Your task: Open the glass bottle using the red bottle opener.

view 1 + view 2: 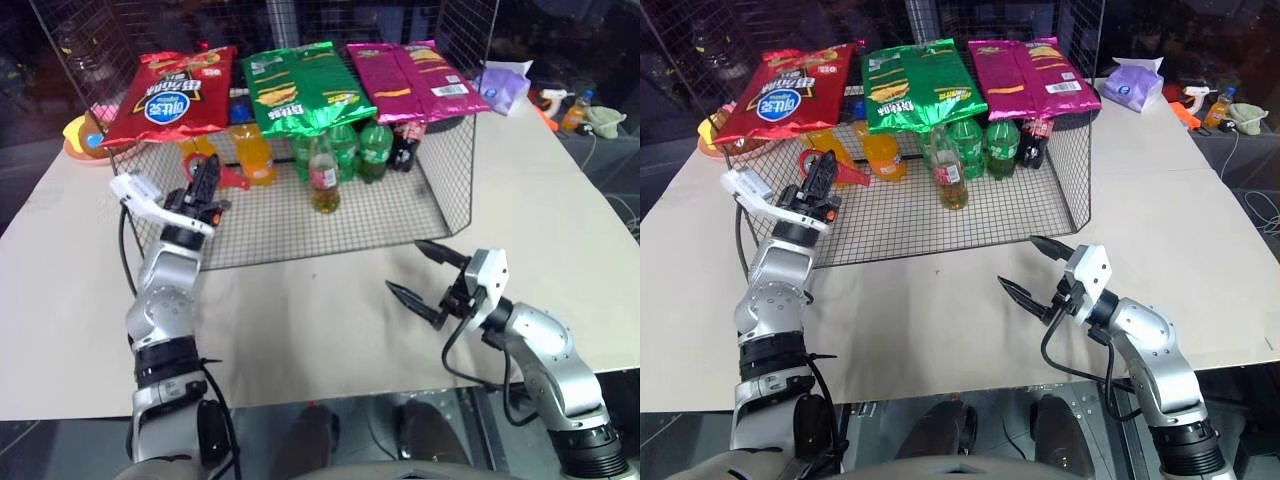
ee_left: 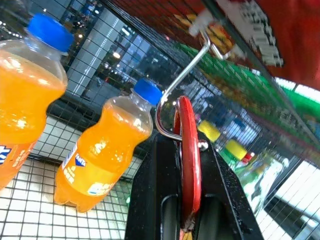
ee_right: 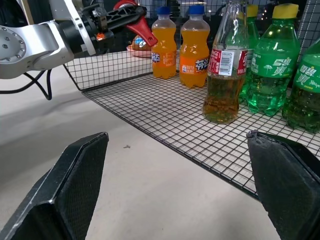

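Head views: the left gripper (image 1: 207, 175) is clamped on the red bottle opener (image 1: 222, 176), whose ring head sticks out past the fingertips toward the wire rack (image 1: 440, 200). The glass bottle (image 1: 323, 175) stands upright on the rack floor, off to the right of that gripper and beyond it, just in front of the green soda bottles (image 1: 360, 150). The right gripper (image 1: 428, 275) hovers over the tabletop (image 1: 330, 330) with its fingers spread wide and nothing between them; the glass bottle is ahead of it and to its left.

Left wrist view: the opener (image 2: 189, 160) sits pinched between the two black fingers (image 2: 155, 195), loop end forward; two orange soda bottles (image 2: 102, 150) stand just ahead.

Right wrist view: both fingers (image 3: 75, 185) stand far apart, empty; the glass bottle (image 3: 225, 70) stands ahead between them on the mesh, beside the green bottles; the left gripper (image 3: 117, 19) with the opener (image 3: 140, 25) is further off, near the orange bottles
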`<state>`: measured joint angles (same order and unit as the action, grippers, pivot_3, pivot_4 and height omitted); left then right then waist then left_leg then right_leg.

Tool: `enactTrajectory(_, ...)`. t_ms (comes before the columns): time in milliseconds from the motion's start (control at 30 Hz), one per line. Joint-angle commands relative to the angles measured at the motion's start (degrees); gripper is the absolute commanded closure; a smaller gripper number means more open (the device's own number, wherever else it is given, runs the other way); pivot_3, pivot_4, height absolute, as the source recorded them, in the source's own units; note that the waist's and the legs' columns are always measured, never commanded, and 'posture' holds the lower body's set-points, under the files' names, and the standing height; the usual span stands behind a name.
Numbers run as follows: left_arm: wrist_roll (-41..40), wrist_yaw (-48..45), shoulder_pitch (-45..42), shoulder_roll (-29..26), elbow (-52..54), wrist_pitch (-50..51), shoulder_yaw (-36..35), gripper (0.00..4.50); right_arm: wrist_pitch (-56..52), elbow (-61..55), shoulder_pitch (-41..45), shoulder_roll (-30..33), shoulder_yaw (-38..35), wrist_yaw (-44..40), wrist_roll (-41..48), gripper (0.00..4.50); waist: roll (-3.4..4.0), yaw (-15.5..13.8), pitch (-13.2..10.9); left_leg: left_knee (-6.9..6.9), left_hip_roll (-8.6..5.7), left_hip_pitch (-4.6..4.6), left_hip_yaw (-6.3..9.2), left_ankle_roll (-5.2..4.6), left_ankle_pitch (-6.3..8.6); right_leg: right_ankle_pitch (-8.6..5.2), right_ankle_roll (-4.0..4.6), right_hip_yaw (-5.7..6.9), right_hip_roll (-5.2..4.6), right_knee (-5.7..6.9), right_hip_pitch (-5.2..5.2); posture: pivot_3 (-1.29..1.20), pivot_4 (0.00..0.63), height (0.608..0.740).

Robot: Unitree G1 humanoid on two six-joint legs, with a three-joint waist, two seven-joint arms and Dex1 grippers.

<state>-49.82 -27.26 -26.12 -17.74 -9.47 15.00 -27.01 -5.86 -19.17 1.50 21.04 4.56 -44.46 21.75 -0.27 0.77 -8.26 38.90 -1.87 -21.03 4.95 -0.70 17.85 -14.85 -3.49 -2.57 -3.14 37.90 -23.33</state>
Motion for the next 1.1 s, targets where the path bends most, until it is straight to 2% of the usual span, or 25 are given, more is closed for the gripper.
enactTrajectory(33,-2.5,0.2,-0.8,0.0,4.0,0.2,-1.9,4.46,1.3,-1.0,-0.1,-0.1,-0.3,0.1,0.4,0.00,0.00,0.0,0.0,0.01,0.00,0.00,0.00,0.00,0.00,0.00,0.00,0.00,0.00,0.00,0.00,0.00,0.150,0.740)
enactTrajectory(267,-5.2,1.0,-1.7,0.6,4.3,0.9,-3.4,4.46,1.3,-0.7,0.1,-0.1,-0.3,0.1,0.1,0.00,-0.06,0.0,0.0,0.03,0.00,-0.03,0.01,0.00,0.00,0.00,0.00,0.01,0.00,0.00,0.00,0.00,0.150,0.740)
enactTrajectory(1100,-7.0,-3.7,3.5,1.6,9.7,2.8,-2.2,4.46,2.0,-0.3,-0.3,-0.9,-0.3,0.5,-0.8,0.00,-0.24,0.0,-0.1,0.13,0.00,-0.10,0.07,0.00,0.00,0.00,0.00,0.06,0.00,0.00,0.00,0.00,0.150,0.740)
